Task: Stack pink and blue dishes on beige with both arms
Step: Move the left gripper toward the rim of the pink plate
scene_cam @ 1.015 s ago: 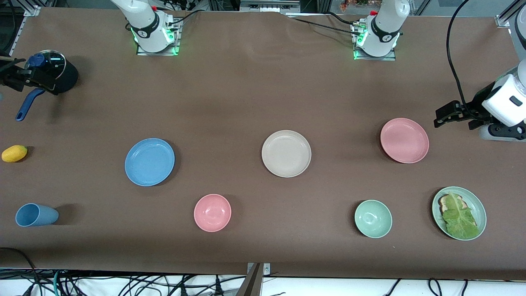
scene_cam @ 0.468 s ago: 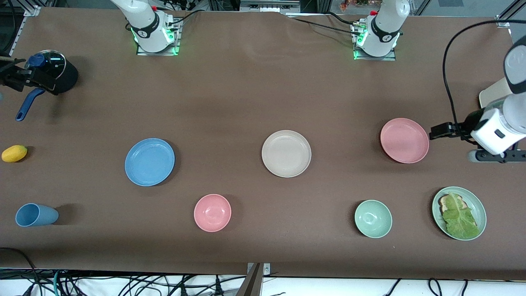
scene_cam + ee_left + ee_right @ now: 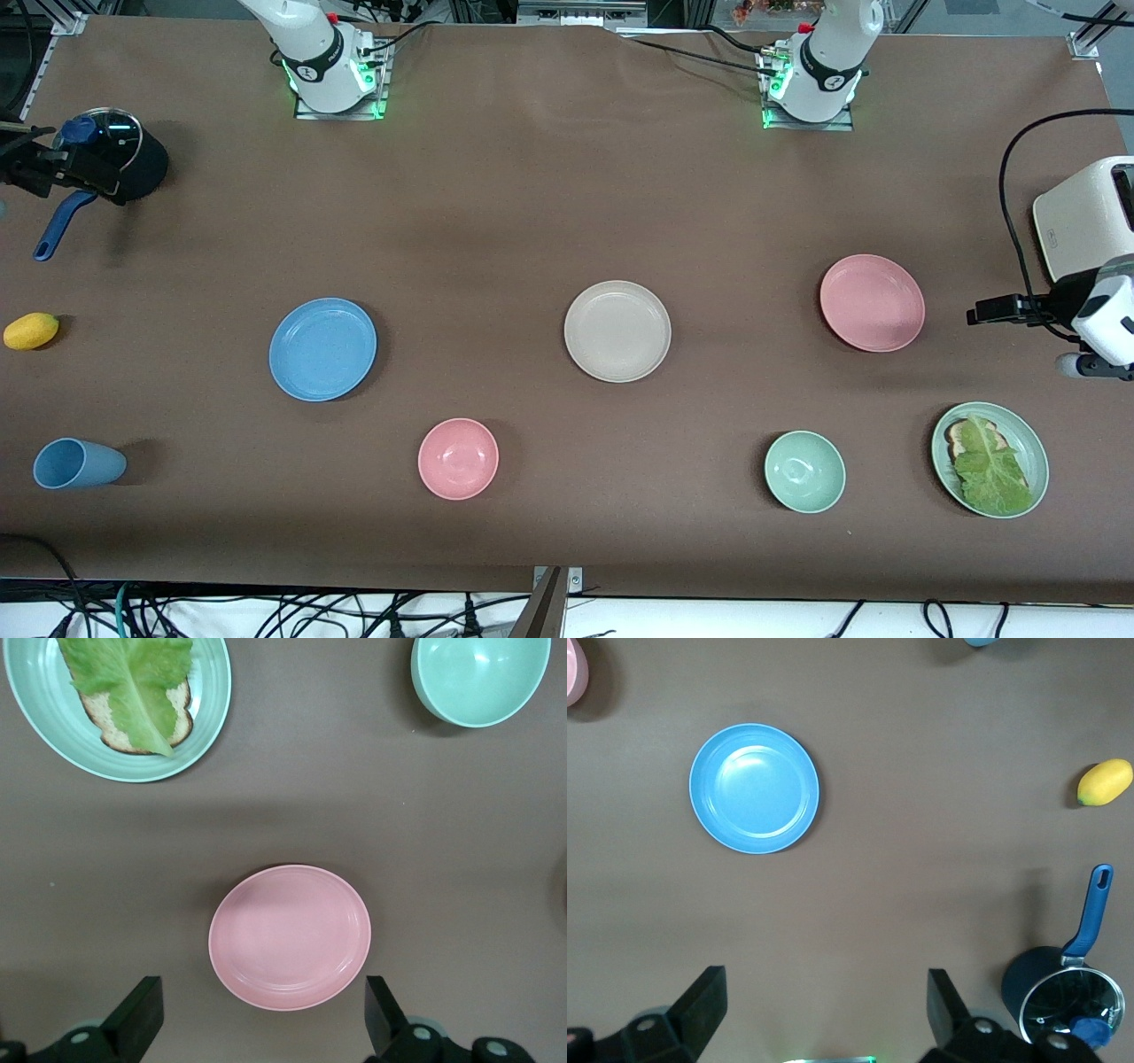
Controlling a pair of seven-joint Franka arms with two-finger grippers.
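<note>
The desk (image 3: 532, 177), under a brown cloth, carries the three plates in one row across its middle, well apart from each other. The beige plate (image 3: 617, 330) lies in the centre, so that each arm can reach it from its own end; this seems the reason why it is the base of the stack. The blue plate (image 3: 322, 348) lies toward the right arm's end, and the pink plate (image 3: 872, 302) toward the left arm's end, so every arm has one plate on its side. All three are flat on the desk and none is stacked yet.

The left gripper (image 3: 261, 1014) hangs high over the desk beside the pink plate, its jaws released and wide with nothing between them; in the left wrist view the plate shows between the two fingers, which suggests that the arm is lining up for it. The right gripper (image 3: 824, 1005) is also up in the air, at the right arm's end of the desk, jaws released and empty, and the blue plate shows in its wrist view.

The smaller things, a pink bowl (image 3: 458, 458), a green bowl (image 3: 804, 471) and a blue cup (image 3: 78, 463), stand nearer to the front camera, out of the way.
</note>
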